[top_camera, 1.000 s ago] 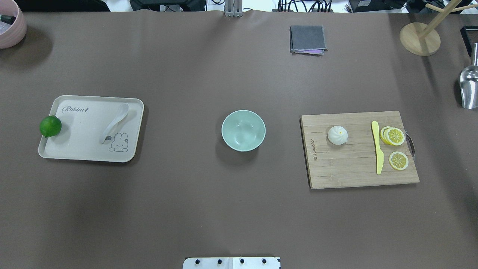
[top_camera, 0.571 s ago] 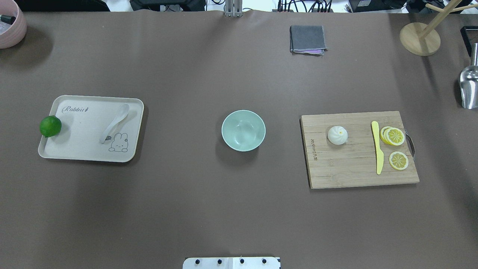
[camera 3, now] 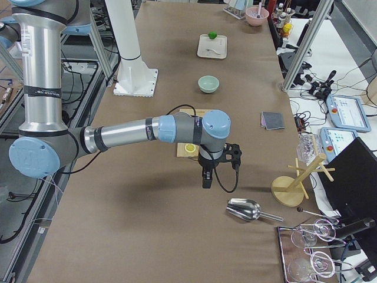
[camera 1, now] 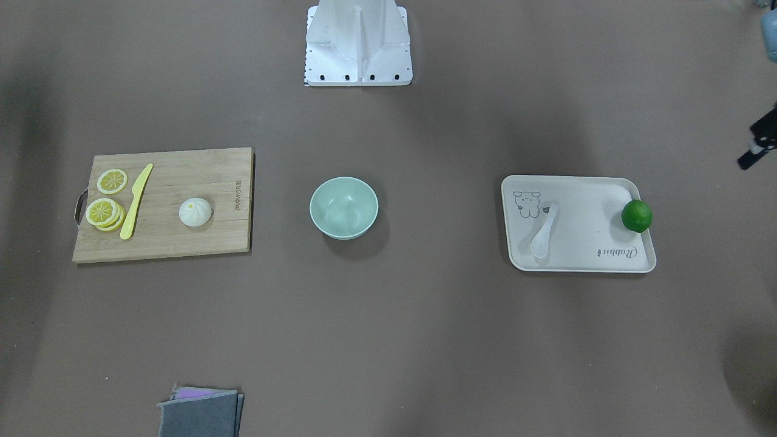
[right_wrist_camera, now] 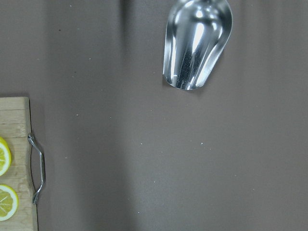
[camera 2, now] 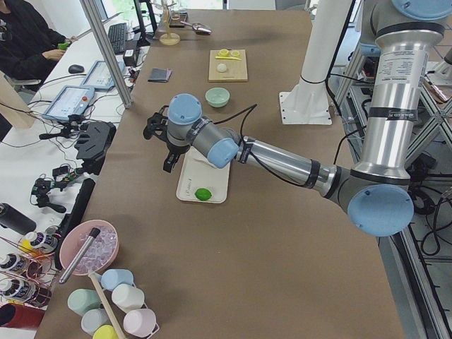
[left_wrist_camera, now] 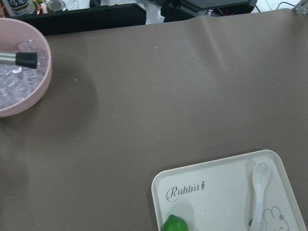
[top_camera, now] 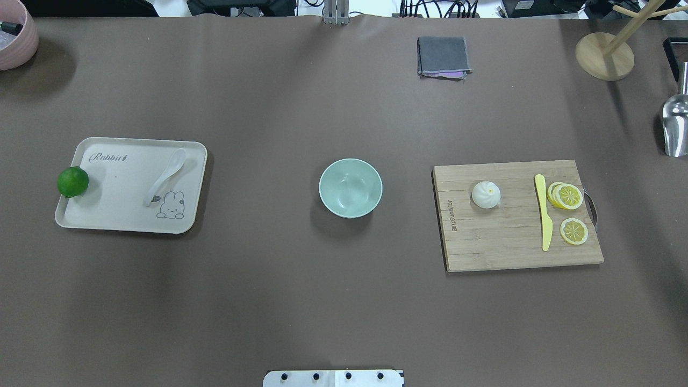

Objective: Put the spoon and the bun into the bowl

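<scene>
The white spoon [top_camera: 167,173] lies on the cream tray [top_camera: 118,209] at the table's left; it also shows in the front view [camera 1: 543,233] and the left wrist view [left_wrist_camera: 259,192]. The white bun [top_camera: 486,194] sits on the wooden cutting board [top_camera: 500,247] at the right. The empty mint-green bowl [top_camera: 350,187] stands between them. My left gripper [camera 2: 168,161] hovers off the tray's outer side. My right gripper [camera 3: 205,177] hovers between the board and a metal scoop [camera 3: 244,209]. I cannot tell whether either gripper is open or shut.
A green lime [top_camera: 72,181] rests on the tray's left rim. A yellow knife [top_camera: 544,212] and lemon slices [top_camera: 567,196] lie on the board. A pink bowl [top_camera: 16,37], a grey cloth [top_camera: 443,56] and a wooden stand [top_camera: 604,55] sit along the far edge.
</scene>
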Tool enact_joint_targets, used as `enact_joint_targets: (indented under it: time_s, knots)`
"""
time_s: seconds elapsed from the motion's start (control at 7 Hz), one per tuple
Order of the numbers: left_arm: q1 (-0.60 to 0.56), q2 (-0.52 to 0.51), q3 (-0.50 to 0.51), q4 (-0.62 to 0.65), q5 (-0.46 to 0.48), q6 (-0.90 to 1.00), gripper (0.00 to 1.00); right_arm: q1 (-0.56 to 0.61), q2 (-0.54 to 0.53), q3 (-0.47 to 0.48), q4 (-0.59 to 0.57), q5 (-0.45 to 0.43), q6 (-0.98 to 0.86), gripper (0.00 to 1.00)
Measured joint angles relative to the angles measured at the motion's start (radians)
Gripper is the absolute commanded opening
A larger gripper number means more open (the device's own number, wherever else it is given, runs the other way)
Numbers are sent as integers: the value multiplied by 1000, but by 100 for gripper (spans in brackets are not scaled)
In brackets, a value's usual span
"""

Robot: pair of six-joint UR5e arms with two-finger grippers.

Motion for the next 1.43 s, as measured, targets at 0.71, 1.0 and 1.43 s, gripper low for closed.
enact_joint_targets:
  time_s: [0.71,1.0,1.43]
  knots:
    - [485,-137,81,-259,341,-287,94,-9,23,-2,55,79,-1,100]
    - [564,-156,118,-267,441,-298,93,-15,35,-18,76,82,0,100]
    - [577,-137,155,-269,462,-299,93,-18,35,-61,144,97,4,100]
